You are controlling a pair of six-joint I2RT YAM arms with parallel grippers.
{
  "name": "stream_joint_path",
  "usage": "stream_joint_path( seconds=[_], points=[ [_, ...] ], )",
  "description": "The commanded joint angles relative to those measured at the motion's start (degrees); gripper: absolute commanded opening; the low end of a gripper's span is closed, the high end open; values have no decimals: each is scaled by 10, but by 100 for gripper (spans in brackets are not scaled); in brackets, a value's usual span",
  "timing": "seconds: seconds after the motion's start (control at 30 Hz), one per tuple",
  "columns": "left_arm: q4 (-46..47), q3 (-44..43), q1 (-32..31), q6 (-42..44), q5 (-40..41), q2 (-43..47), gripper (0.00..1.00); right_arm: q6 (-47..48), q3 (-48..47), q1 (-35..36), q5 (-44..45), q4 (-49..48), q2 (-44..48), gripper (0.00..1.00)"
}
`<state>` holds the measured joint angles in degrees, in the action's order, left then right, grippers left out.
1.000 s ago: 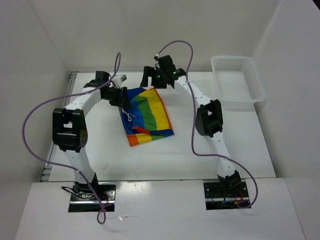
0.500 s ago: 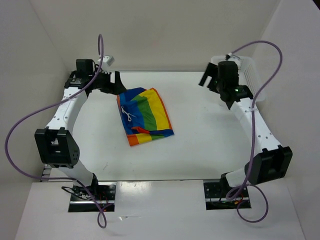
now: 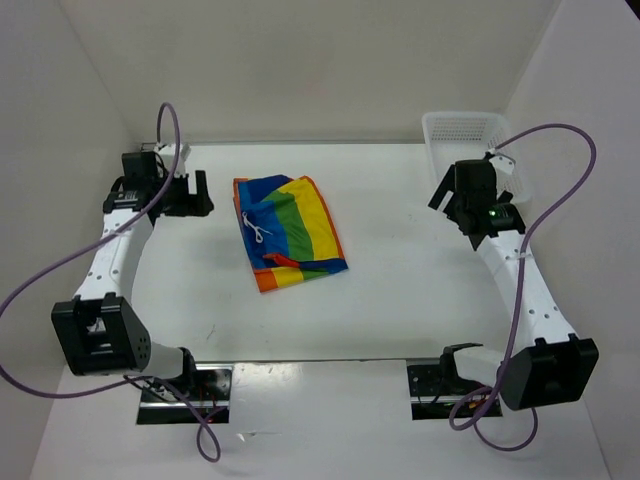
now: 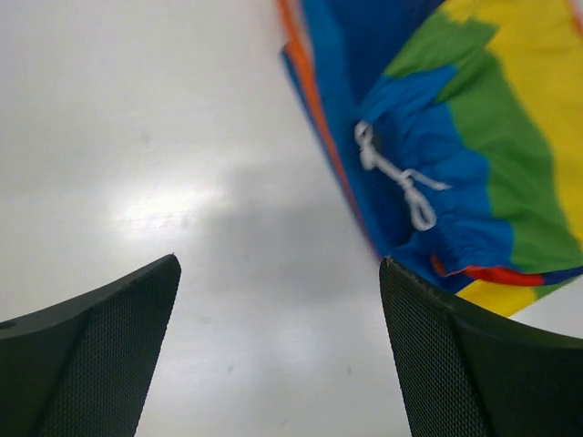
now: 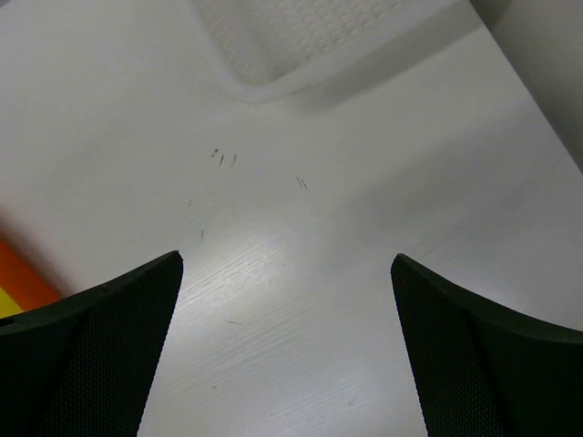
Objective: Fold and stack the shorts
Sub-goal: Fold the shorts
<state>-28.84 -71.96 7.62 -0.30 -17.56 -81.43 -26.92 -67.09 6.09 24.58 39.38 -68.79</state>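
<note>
- We are holding both hands spread and empty: left hand [image 4: 278,264] near the shorts [image 3: 290,232], right hand [image 5: 287,258] near the basket [image 3: 470,165].
- The shorts are lying folded on the bench [image 3: 400,290], untouched.
- We are judging the fold done; any tidying should press edges flat, not drag.
- We are finding no readable writing.

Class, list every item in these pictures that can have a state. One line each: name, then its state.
rainbow-striped shorts: folded, lying flat, not held.
white drawstring: lying loose on the blue waistband.
white mesh basket: upright, apart from the shorts.
left claw: open, holding nothing, beside the shorts.
right claw: open, holding nothing, near the basket.
</note>
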Motion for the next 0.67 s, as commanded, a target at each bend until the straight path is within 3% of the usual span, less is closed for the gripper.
stream_joint_path(
  seconds=[0.0,0.13,0.33,0.63],
  points=[
    [-24,29,-4,3,126,72,96,-24,-1,-5,23,37,4,100],
    [-45,53,-4,3,235,108,99,-36,5,-6,7,52,4,100],
    [-45,88,1,3,299,129,99,-41,11,-6,1,52,23,100],
    [-3,90,15,3,167,78,99,-41,11,0,-7,63,23,100]
  ],
)
